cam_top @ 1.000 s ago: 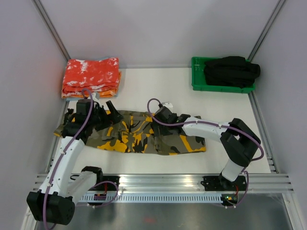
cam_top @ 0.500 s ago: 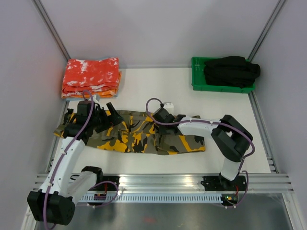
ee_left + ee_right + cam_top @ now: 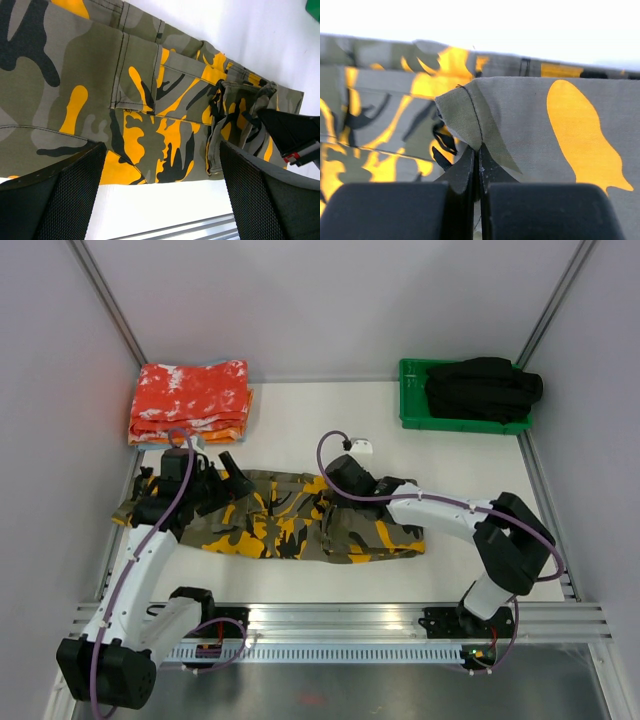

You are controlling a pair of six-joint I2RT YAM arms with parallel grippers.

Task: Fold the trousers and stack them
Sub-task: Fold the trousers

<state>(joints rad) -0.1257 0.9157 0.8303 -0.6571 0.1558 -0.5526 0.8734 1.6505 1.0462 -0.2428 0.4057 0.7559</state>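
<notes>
The camouflage trousers [image 3: 280,525] lie lengthwise across the white table, waist end to the left. My right gripper [image 3: 330,492] is over their middle, shut on a pinched ridge of olive cloth [image 3: 470,112]; its jaws [image 3: 478,150] meet tight with the seam rising between them. My left gripper [image 3: 224,482] hovers over the left part of the trousers [image 3: 150,100]. It stands wide open [image 3: 160,150], with cloth and bare table showing between its mesh fingers [image 3: 70,195]. The right gripper's black tip shows at the right edge of the left wrist view.
A stack of red-orange speckled folded cloths [image 3: 190,400] sits at the back left. A green tray [image 3: 410,418] at the back right holds a black garment [image 3: 485,388]. An aluminium rail [image 3: 340,618] runs along the near edge, and grey walls close in both sides.
My right gripper has gone from open to shut, pinching a fold at the trousers' middle, and its wrist has risen slightly. The trousers' right end has drawn a little leftward. The left arm has stayed put.
</notes>
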